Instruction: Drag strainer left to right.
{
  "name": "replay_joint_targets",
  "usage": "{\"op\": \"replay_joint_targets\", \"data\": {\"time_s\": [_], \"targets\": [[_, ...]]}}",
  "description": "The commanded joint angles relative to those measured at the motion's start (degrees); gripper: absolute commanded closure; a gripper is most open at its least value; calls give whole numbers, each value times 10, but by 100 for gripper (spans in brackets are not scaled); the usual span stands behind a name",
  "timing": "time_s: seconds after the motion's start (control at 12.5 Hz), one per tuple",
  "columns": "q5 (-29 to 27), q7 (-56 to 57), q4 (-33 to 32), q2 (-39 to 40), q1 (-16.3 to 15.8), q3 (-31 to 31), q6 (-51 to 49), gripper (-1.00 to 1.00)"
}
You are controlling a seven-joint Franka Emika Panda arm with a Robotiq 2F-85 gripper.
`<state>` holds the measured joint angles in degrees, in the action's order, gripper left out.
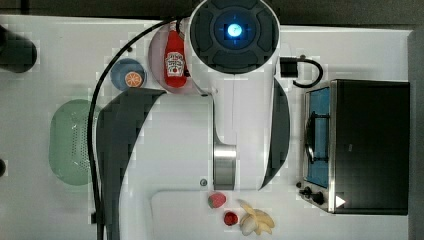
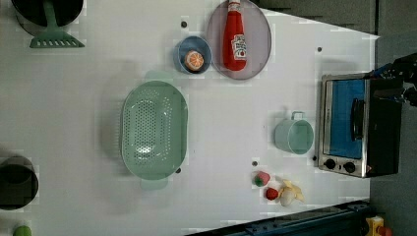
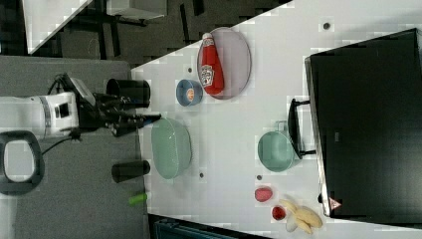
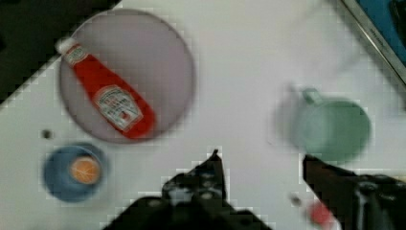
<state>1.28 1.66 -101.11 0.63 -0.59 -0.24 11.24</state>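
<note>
The strainer (image 2: pixel 154 129) is a large pale mint-green colander with many small holes, resting upright on the white table. It lies at the top view's left (image 1: pixel 75 142), partly behind a black cable. In the right view the strainer (image 3: pixel 170 148) sits near the table's left edge, and my gripper (image 3: pixel 152 122) hangs high above the table, well away from it. In the wrist view my gripper (image 4: pixel 261 160) is open, its two dark fingers (image 4: pixel 210 165) wide apart with only bare table between them.
A mint-green mug (image 2: pixel 294 136) stands near a toaster oven (image 2: pixel 356 125). A ketchup bottle (image 2: pixel 234 37) lies on a grey plate (image 2: pixel 260 49) beside a blue bowl (image 2: pixel 193 55) holding an orange slice. Toy fruit (image 2: pixel 278 189) lies near the table edge. Dark pots (image 2: pixel 17 182) stand on the left view's left.
</note>
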Motion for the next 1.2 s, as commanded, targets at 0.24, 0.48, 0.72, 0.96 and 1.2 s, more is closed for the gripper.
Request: {"op": "replay_joint_targets", "data": {"time_s": [0.24,0.48,0.72,0.96,1.2], "targets": [[-12,-118,-141,-229,13,0,-77,-99],[-26,-136,-141,-211,-1,54,-33,-100],[-26,-205,-141,-182,-4,130,12,-100],[-26,-322,-142,-134,-6,215,48,-100],[-26,-478,-143,-68,-6,285,94,-100]]}}
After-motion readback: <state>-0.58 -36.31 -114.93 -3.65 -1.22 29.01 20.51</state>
